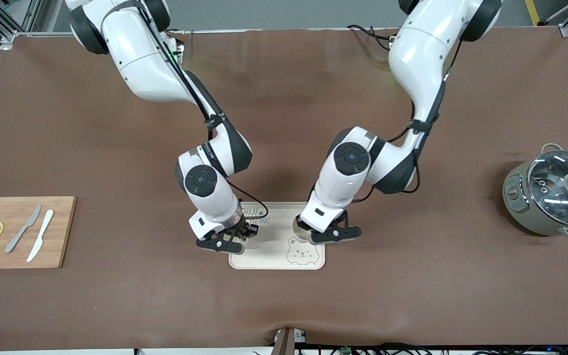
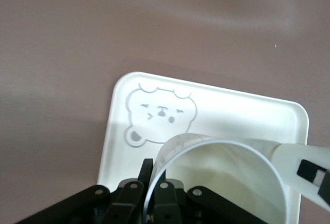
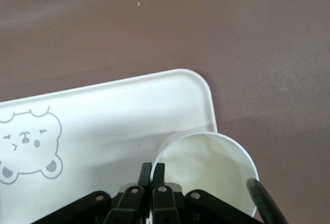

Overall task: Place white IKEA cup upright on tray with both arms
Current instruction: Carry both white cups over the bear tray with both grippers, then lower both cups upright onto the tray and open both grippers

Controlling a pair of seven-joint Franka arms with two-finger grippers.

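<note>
The cream tray (image 1: 274, 246) with the grey bear face lies mid-table. My left gripper (image 1: 309, 231) is over the tray's side toward the left arm's end, shut on the rim of an upright white cup (image 1: 298, 224). In the left wrist view the fingers (image 2: 148, 168) pinch that cup's wall (image 2: 221, 177) beside the bear on the tray (image 2: 232, 110). My right gripper (image 1: 243, 232) is over the tray's edge toward the right arm's end. It is shut on the rim of a second upright white cup (image 3: 206, 162) by the tray's corner (image 3: 196, 87).
A wooden cutting board (image 1: 62, 222) with two lemon slices and two knives lies at the right arm's end. A grey pot with a glass lid (image 1: 552, 192) stands at the left arm's end. Brown tabletop surrounds the tray.
</note>
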